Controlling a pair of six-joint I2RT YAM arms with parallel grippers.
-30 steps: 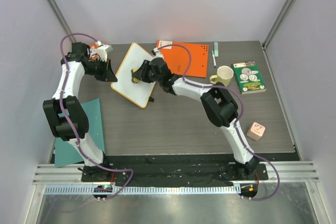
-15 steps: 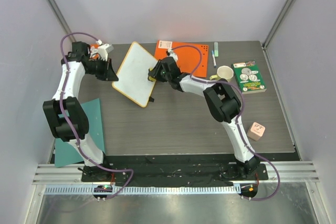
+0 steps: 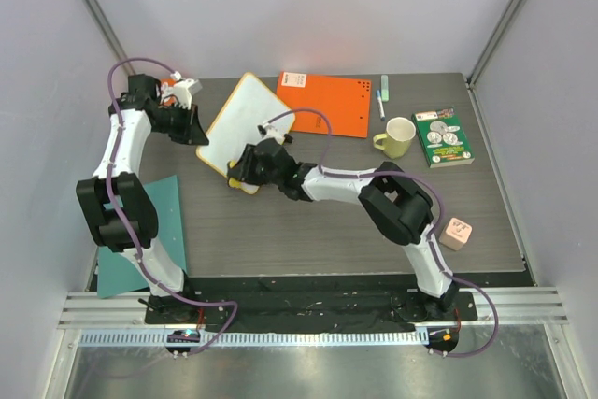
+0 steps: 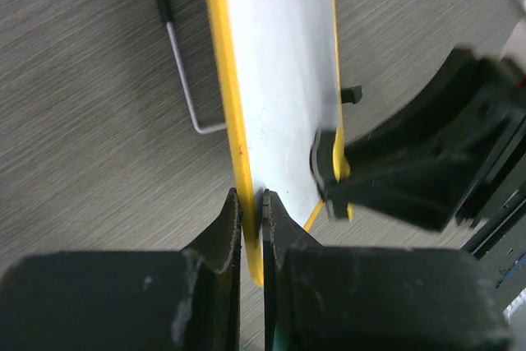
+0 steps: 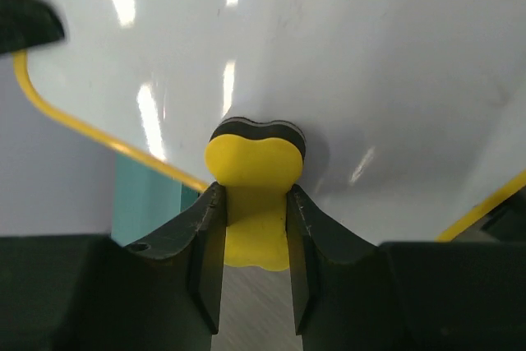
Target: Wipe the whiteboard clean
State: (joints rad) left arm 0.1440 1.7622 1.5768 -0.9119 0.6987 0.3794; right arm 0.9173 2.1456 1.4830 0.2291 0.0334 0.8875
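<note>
The whiteboard (image 3: 245, 119), white with a yellow rim, stands tilted at the table's back left. My left gripper (image 3: 196, 131) is shut on its left rim; in the left wrist view the jaws (image 4: 251, 218) pinch the yellow edge of the whiteboard (image 4: 279, 80). My right gripper (image 3: 241, 173) is shut on a yellow eraser (image 3: 237, 180) at the board's near lower corner. In the right wrist view the eraser (image 5: 255, 166) presses its dark pad against the whiteboard (image 5: 370, 55), held between the right gripper's (image 5: 255, 211) fingers. The white face looks blank where it shows.
An orange sheet (image 3: 327, 103) lies behind the board, with a pen (image 3: 382, 95) beside it. A cream mug (image 3: 399, 135) and a green book (image 3: 443, 136) sit at the back right, a pink cube (image 3: 456, 232) at the near right. A teal sheet (image 3: 154, 231) lies at the near left.
My right gripper swept the eraser from the board's middle out to its right edge, then down to the near lower corner. The left gripper kept its hold on the rim.
</note>
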